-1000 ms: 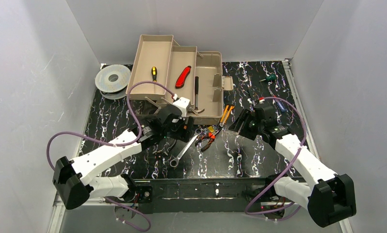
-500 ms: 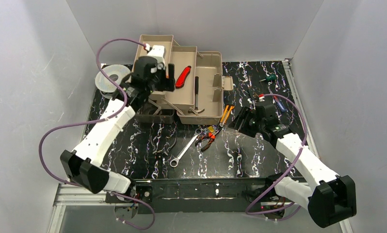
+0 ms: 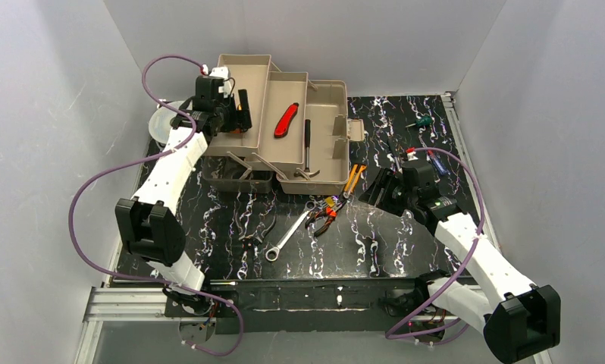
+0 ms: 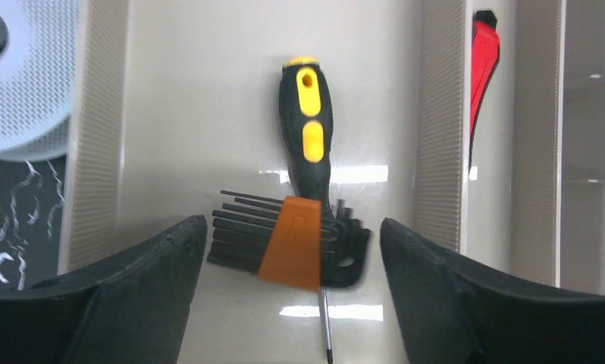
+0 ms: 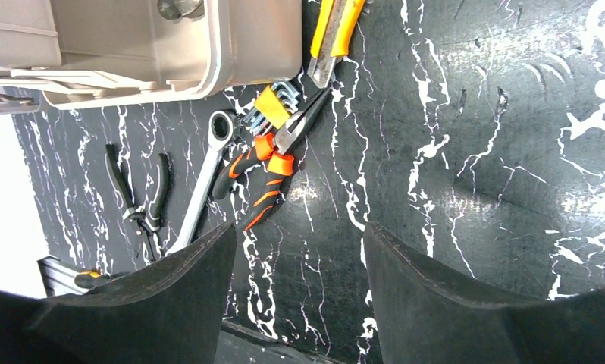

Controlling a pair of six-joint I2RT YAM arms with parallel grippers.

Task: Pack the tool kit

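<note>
Left gripper (image 4: 293, 254) has swung from the table (image 3: 436, 227) up over a tray (image 4: 170, 114) of the toolbox (image 3: 326, 114), fingers apart and empty. Directly under it, new in that tray, a hex key set (image 4: 288, 243) lies across a yellow-black screwdriver (image 4: 307, 129). The red knife (image 4: 483, 61) lies beyond, to its right. Right gripper (image 5: 299, 250) hangs spread, holding nothing, with orange pliers (image 5: 273, 171) and wrench (image 5: 202, 186) ahead of it.

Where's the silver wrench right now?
In the top view the wrench lies on the table in front of the toolbox, between black pliers to its left and orange pliers to its right.
</note>
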